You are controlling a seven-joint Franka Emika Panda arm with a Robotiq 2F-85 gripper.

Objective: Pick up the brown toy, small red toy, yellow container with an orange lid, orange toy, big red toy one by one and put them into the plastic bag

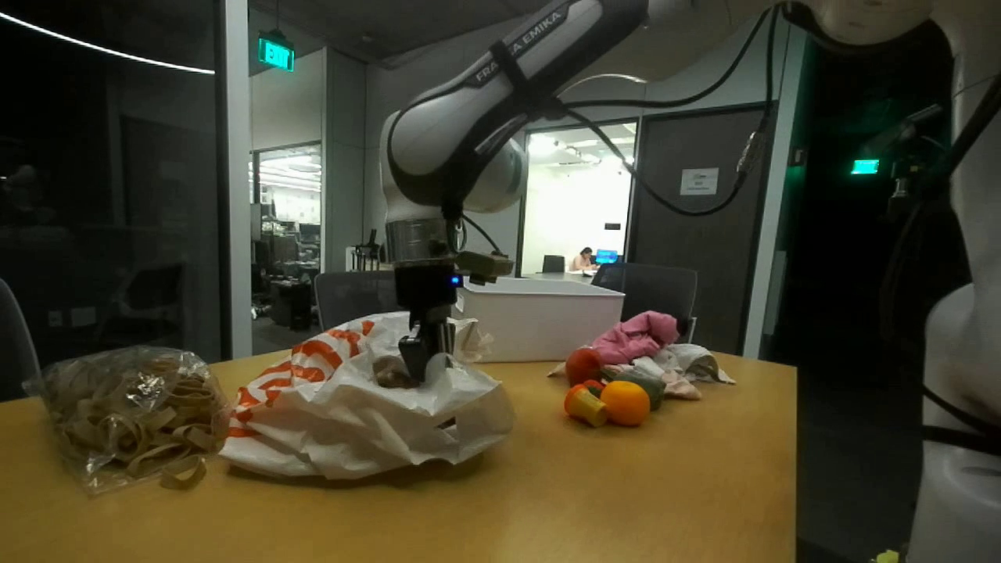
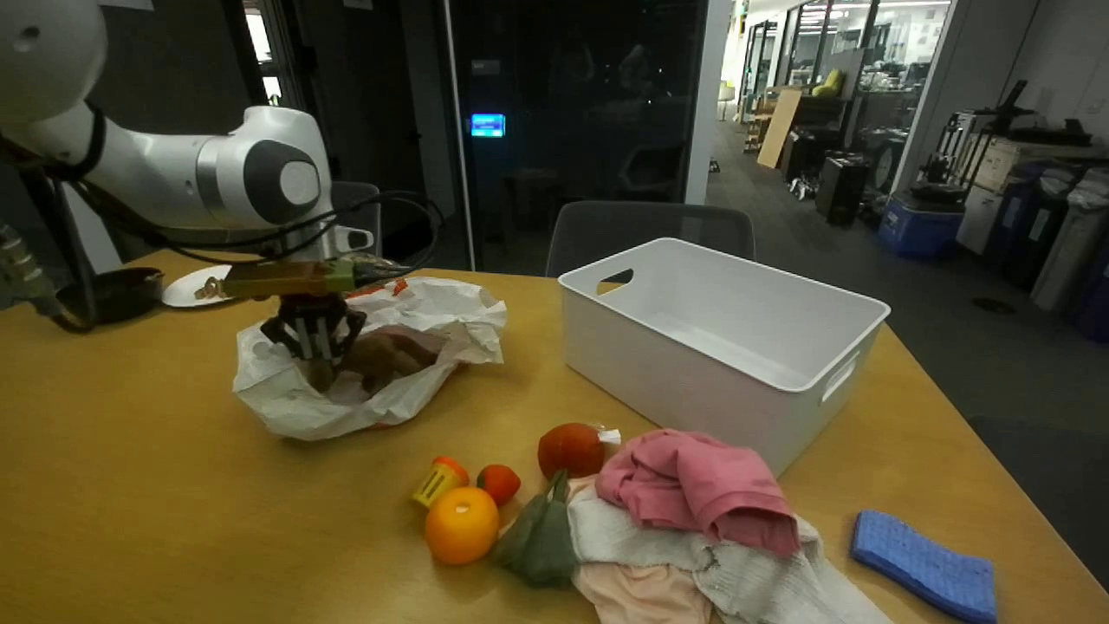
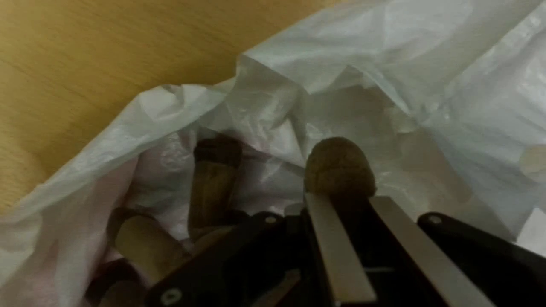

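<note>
Atop the table (image 2: 217,511), 1 gripper (image 3: 346,199) clasps the brown toy (image 2: 379,360) inside the plastic bag (image 1: 336,442).

The white plastic bag (image 1: 336,434) has orange-red bands, the brown toy (image 2: 383,357) darker ends, the yellow container (image 2: 437,484) an orange lid (image 2: 452,467). The orange toy (image 2: 462,526) and small red toy (image 2: 499,484) are bright, the big red toy (image 2: 569,450) darker.

Green exit sign (image 1: 276,52) is glowing. Blue screen (image 2: 488,126) is shining against dark glass (image 2: 580,173). Grey chairs (image 2: 654,234) are standing around surface (image 2: 217,520).
</note>
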